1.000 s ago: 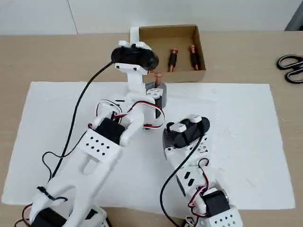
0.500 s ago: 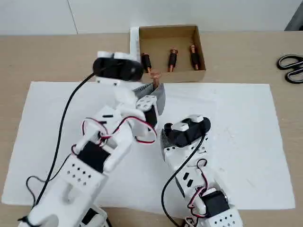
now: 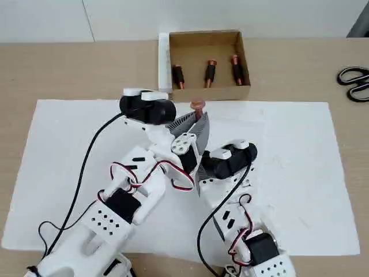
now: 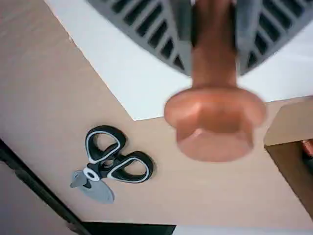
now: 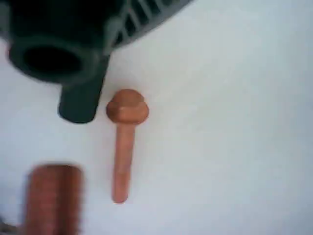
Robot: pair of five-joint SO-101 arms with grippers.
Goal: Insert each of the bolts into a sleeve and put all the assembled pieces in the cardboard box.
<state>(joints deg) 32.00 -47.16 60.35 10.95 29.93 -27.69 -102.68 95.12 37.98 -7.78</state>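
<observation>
Pinching a bolt (image 3: 198,106) by its stem with the head sticking out past its tips, the left gripper (image 3: 196,118) has the sleeve (image 5: 54,58) close behind it, held tight in the right gripper (image 3: 199,171).

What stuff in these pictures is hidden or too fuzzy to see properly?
Scissors: high view, cut off by the right edge.
Right gripper: high view, fingers partly hidden by the left gripper; grip unclear.
Bolt in the left gripper: left wrist view, head blurred.
Sleeve: right wrist view, blurred, length unclear.
Cardboard box: left wrist view, cut off by the edge.
</observation>
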